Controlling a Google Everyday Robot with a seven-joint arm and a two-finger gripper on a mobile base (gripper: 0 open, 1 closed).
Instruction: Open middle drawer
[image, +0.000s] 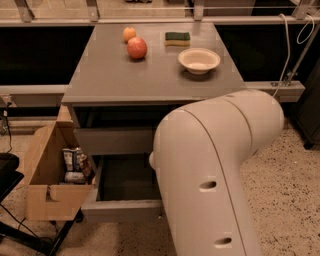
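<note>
The grey cabinet (115, 75) stands ahead of me. The middle drawer (120, 210) is pulled out towards me, below the shut upper grey drawer front (115, 140). Its dark inside (125, 177) looks empty. My big white arm (215, 170) fills the lower right and covers the right half of the drawer and its knob. My gripper is hidden behind the arm, down by the drawer's front.
On the cabinet top are a red apple (136, 48), an orange (129, 33), a green-and-yellow sponge (177, 38) and a beige bowl (199, 60). An open cardboard box (45, 200) with packets stands against the cabinet's left side. Cables hang at the right (287, 45).
</note>
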